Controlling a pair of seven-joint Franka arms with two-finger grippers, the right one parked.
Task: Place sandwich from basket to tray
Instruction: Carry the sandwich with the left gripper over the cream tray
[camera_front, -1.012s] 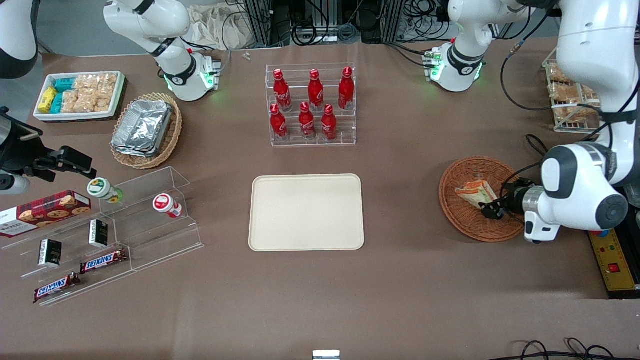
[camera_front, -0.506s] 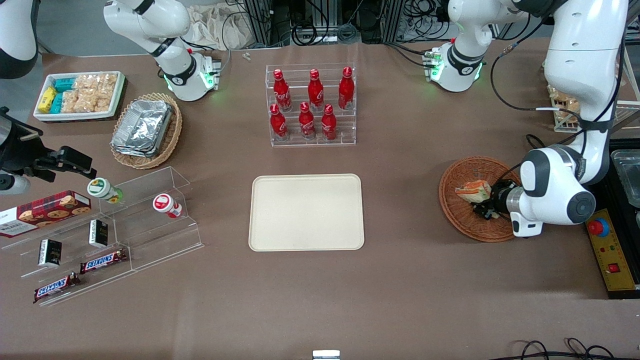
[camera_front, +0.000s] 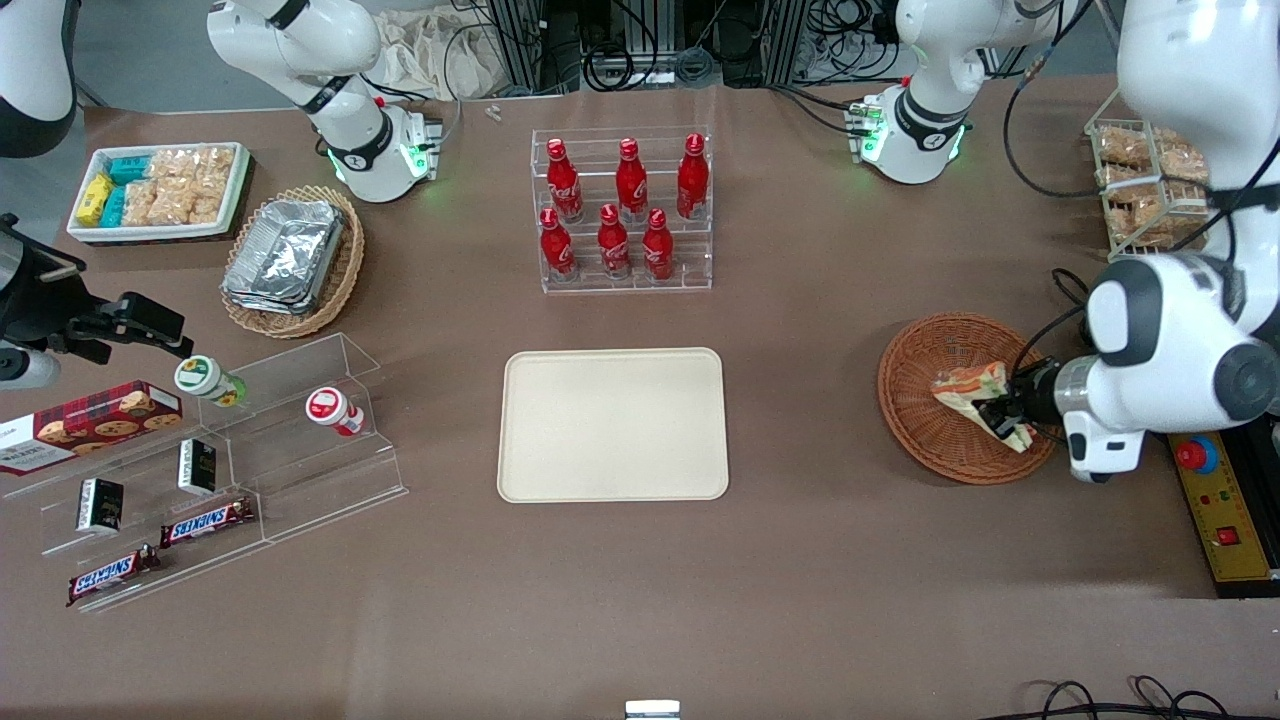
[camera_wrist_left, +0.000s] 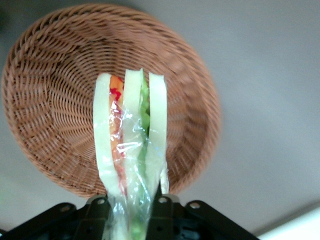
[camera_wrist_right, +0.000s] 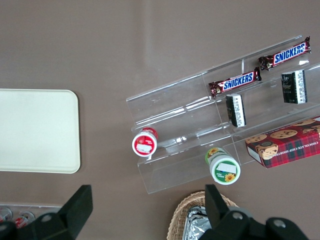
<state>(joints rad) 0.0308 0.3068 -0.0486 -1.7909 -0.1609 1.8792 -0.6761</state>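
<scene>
From the front, the gripper (camera_front: 1003, 415) hangs over the basket (camera_front: 925, 425), at the edge nearest the working arm's end of the surface, with its jaws closed on the sandwich (camera_front: 968, 385). The wedge looks lifted off the wicker, though from here I can't be sure it is fully clear. The tray (camera_front: 613, 424) lies well apart from the basket, toward the middle of the surface, with nothing on it.

In the left wrist view the sandwich (camera_wrist_left: 131, 150) stands on edge above the basket (camera_wrist_left: 55, 100), held at its narrow end. It shows three white bread slices, orange-red filling in one gap and green in the other, all under shiny plastic wrap.

I'd judge it light and soft: the bread will squash under a hard pinch, and the film is slippery, so a grip across the flat bread faces, as here, seems right.
</scene>
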